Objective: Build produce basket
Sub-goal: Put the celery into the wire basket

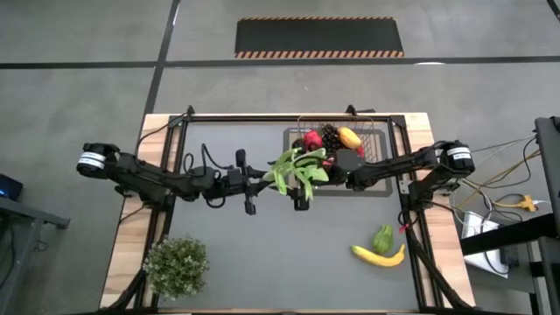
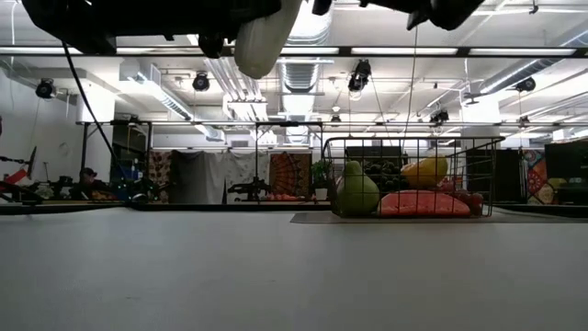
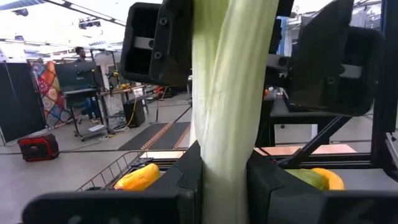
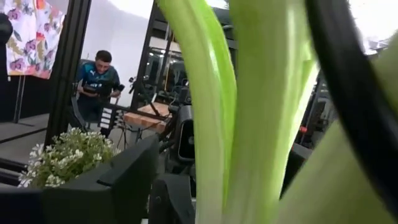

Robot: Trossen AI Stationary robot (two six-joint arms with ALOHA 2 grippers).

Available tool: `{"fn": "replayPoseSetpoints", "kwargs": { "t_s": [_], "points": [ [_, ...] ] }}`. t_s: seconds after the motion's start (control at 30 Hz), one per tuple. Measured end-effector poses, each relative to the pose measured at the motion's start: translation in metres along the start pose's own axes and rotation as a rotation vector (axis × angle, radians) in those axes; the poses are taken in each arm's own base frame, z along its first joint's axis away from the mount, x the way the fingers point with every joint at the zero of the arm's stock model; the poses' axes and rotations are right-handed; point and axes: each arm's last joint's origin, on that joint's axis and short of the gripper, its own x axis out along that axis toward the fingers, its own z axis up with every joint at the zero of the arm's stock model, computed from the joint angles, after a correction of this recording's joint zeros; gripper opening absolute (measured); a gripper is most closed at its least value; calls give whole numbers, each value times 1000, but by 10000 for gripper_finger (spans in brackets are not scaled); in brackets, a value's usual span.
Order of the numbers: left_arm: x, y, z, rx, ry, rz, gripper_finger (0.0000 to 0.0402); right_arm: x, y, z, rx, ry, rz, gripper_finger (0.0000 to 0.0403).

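Left gripper (image 1: 254,185) sits mid-table, above the surface, fingers pinched on the pale stalk end of the leek (image 1: 293,171). Left wrist view confirms: both dark pads press the whitish-green stalk (image 3: 227,93) from either side. Right gripper (image 1: 302,194) reaches in from the right arm, over the basket's front edge, and meets the leek's green leafy end. Right wrist view is filled w/ green leaves (image 4: 249,112) close up; those fingers are spread. Leek hangs off the table between both arms; low view shows only its white tip (image 2: 262,37) high up.

Basket (image 1: 378,140) stands at the table's far side, right of centre, on a dark mat. Inside, per high view: round red fruit (image 1: 311,139), dark grapes (image 1: 331,135), orange mango (image 1: 349,137). Low view through the mesh (image 2: 487,175) adds a green rounded fruit (image 2: 358,193), the mango (image 2: 424,171) on top, and a red-pink piece (image 2: 418,202) low down.

Outside the basket, near-right of table: banana (image 1: 378,255) w/ green pepper (image 1: 383,237) touching just behind it. Potted plant (image 1: 177,265) at near-left corner; also seen in right wrist view (image 4: 62,155). Person (image 4: 96,78) in the room beyond.
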Motion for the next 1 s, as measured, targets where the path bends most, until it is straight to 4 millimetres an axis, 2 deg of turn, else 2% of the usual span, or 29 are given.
{"fn": "replayPoseSetpoints", "kwargs": {
  "t_s": [0.3, 0.47, 0.67, 0.77, 0.87, 1.0],
  "points": [
    [0, 0, -2, 20, 13, -2, 50, 4, -1, -1, -3, 7, -1, 126],
    [0, 0, -3, 24, 23, -7, 106, 4, 0, -2, -8, 23, 5, 36],
    [-1, 0, -3, 27, 33, -3, 223, 3, 1, -5, 0, 70, 13, 35],
    [-1, 0, -4, 55, 49, -3, 265, 1, 0, -3, 5, 106, -20, 41],
    [-2, 1, -4, 66, 53, 4, 290, -3, -3, 1, -2, 156, -76, 39],
    [-3, 2, -2, 87, 50, 17, 298, -11, -7, 8, -19, 254, -163, 38]
  ]
}}
